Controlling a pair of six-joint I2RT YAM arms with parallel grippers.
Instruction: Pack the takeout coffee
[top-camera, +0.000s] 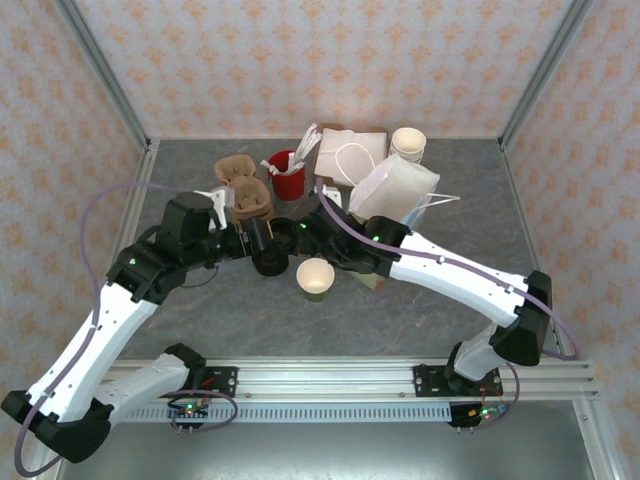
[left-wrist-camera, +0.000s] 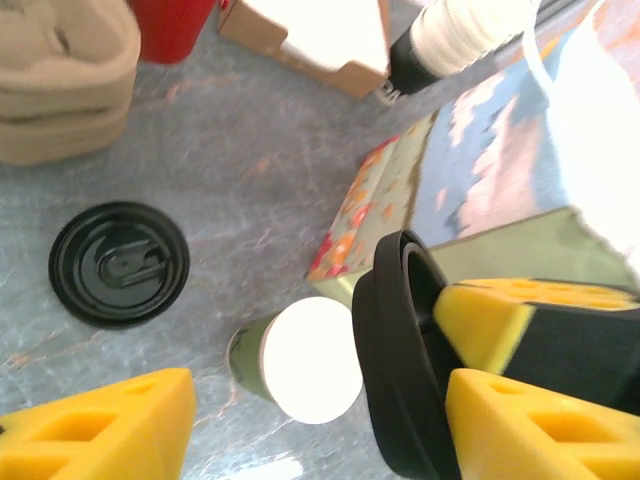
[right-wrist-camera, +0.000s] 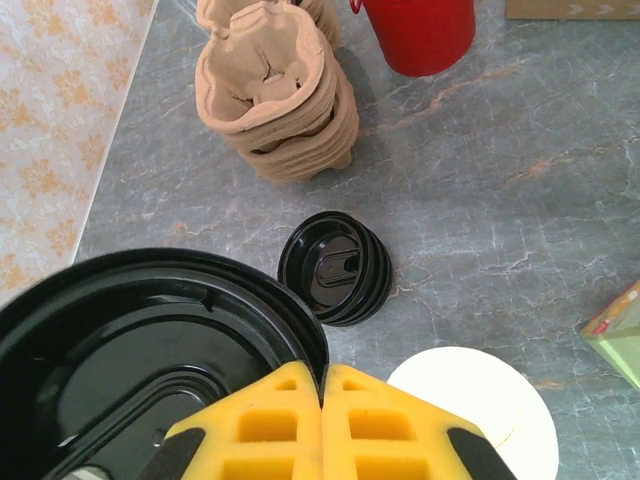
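The takeout coffee cup (top-camera: 315, 277) stands lidless on the table, with dark olive sides and a pale inside; it also shows from above (left-wrist-camera: 305, 360) (right-wrist-camera: 480, 415). A round black lid (right-wrist-camera: 130, 350) (left-wrist-camera: 395, 380) hangs in the air just left of the cup, on edge. My right gripper (right-wrist-camera: 322, 400) (top-camera: 287, 240) is shut on that lid's rim. My left gripper (left-wrist-camera: 315, 445) (top-camera: 243, 237) faces it with its yellow fingers (left-wrist-camera: 100, 430) wide apart, open, the lid close by its right finger. The white paper bag (top-camera: 395, 190) stands behind the right arm.
A short stack of black lids (top-camera: 270, 264) (right-wrist-camera: 335, 267) (left-wrist-camera: 118, 262) lies left of the cup. Brown pulp cup carriers (top-camera: 245, 192) (right-wrist-camera: 275, 90), a red cup (top-camera: 288, 180) and a stack of cream cups (top-camera: 408, 143) stand at the back. The bag has a patterned green side.
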